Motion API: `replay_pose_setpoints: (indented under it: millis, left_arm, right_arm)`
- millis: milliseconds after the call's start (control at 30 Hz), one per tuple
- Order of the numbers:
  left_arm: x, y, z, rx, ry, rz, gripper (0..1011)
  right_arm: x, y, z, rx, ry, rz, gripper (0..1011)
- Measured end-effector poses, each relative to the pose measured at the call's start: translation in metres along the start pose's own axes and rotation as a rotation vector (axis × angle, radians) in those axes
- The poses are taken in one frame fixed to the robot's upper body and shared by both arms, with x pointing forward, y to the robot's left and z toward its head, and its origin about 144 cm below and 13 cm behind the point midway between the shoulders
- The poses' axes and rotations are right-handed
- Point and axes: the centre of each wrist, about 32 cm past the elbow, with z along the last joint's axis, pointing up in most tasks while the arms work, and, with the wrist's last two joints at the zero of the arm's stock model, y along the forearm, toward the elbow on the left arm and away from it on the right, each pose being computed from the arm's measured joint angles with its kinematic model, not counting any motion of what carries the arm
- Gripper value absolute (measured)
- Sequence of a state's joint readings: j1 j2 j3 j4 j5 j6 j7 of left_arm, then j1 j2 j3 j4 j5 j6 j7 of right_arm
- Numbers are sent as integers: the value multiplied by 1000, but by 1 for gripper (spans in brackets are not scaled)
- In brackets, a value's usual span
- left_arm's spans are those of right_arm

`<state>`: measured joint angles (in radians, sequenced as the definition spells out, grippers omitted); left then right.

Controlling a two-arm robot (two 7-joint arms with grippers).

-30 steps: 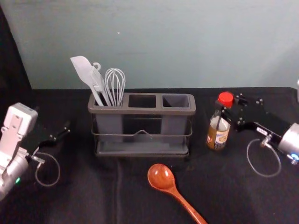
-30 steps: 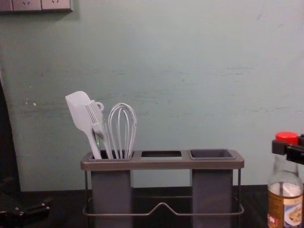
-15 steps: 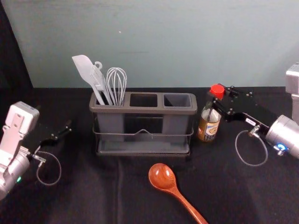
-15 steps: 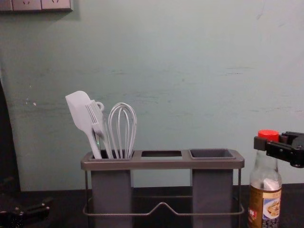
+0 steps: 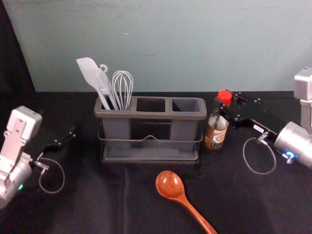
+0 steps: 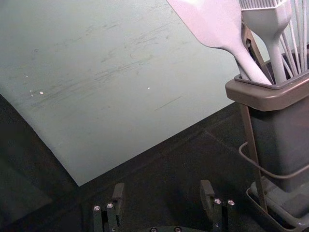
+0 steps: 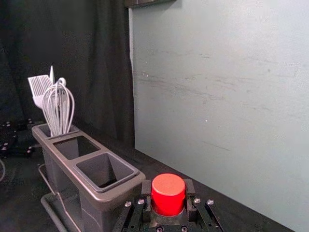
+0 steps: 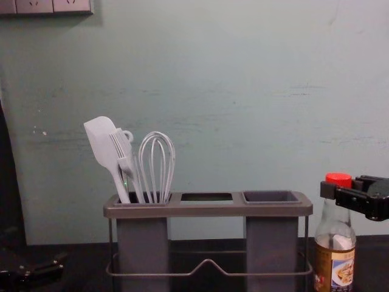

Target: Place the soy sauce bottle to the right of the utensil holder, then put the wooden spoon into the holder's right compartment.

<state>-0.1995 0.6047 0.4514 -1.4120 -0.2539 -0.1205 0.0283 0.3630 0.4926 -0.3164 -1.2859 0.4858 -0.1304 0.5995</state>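
Since half a second ago, we see that the soy sauce bottle (image 5: 216,134) has shifted slightly leftward, closer to the utensil holder (image 5: 151,116), and sits a little lower in the chest view; the right gripper (image 5: 223,106) has moved with it.

Nearest us, on black cloth (image 5: 73,195), lies the wooden spoon (image 5: 169,184), glossy and reddish brown. Its bowl lies in front of the holder, and its handle slants toward us and to the right.

Beyond it, at our left, the left gripper (image 5: 57,124) is parked near the holder's left side; in the left wrist view we find its two fingers spread wide apart with a gap between them.

On our right, the bottle stands about upright just beside the holder's right end, with a red cap (image 8: 338,179), clear glass and a printed label (image 8: 341,272). The right gripper (image 7: 168,191) is clamped on its top, a finger on each side. We cannot tell whether the bottle's base touches the cloth.

The grey holder has three compartments in a row. In the left one we make out a white spatula (image 8: 100,143), a brush (image 8: 123,149) and a wire whisk (image 8: 156,161).

Farthest back is a pale grey-green wall (image 5: 195,44).
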Motion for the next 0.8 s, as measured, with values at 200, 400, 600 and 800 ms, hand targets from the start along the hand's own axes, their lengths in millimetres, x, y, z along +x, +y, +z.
replay_pose_setpoints:
  millis: [200, 400, 600, 800]
  left_arm:
    - [0, 0, 0, 0, 0, 0, 1011]
    - [0, 0, 0, 0, 0, 0, 1012]
    - [0, 0, 0, 0, 0, 0, 1011]
    - [0, 0, 0, 0, 0, 0, 1012]
  right_arm:
    - [0, 0, -4, 10, 11, 17, 392]
    - [0, 0, -4, 9, 10, 17, 392]
    - [0, 0, -3, 9, 8, 16, 396]
    - [0, 0, -3, 9, 8, 13, 577]
